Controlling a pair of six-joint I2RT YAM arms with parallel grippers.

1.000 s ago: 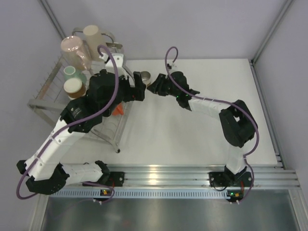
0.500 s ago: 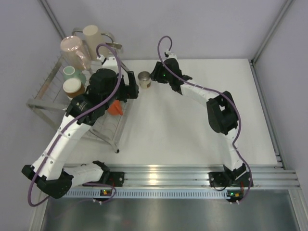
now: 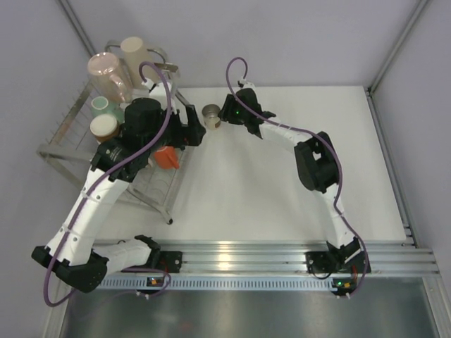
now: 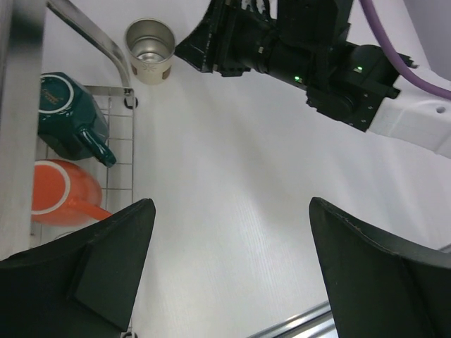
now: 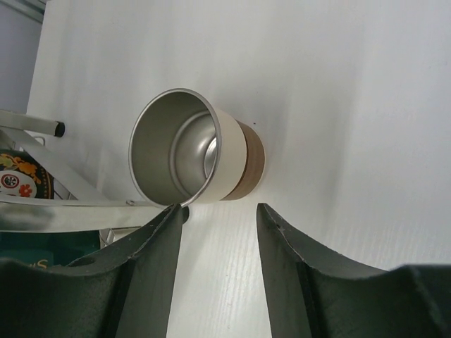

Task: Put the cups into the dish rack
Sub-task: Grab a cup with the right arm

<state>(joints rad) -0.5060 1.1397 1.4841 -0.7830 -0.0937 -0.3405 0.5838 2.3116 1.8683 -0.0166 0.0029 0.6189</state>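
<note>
Standing upright beside dish rack [image 3: 65, 139]: steel cup [image 3: 210, 116].

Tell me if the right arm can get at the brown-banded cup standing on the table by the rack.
Probably yes. The brown-banded cup stands upright on the table just ahead of the right pincer, whose jaws stand apart and empty. The dish rack sits close beside the cup and may crowd one finger.

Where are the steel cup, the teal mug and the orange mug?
steel cup [image 5: 173, 151], right wrist view, steel inner wall.
teal mug [image 4: 62, 113], left wrist view, side of the body.
orange mug [image 4: 60, 196], left wrist view, orange body.
</note>
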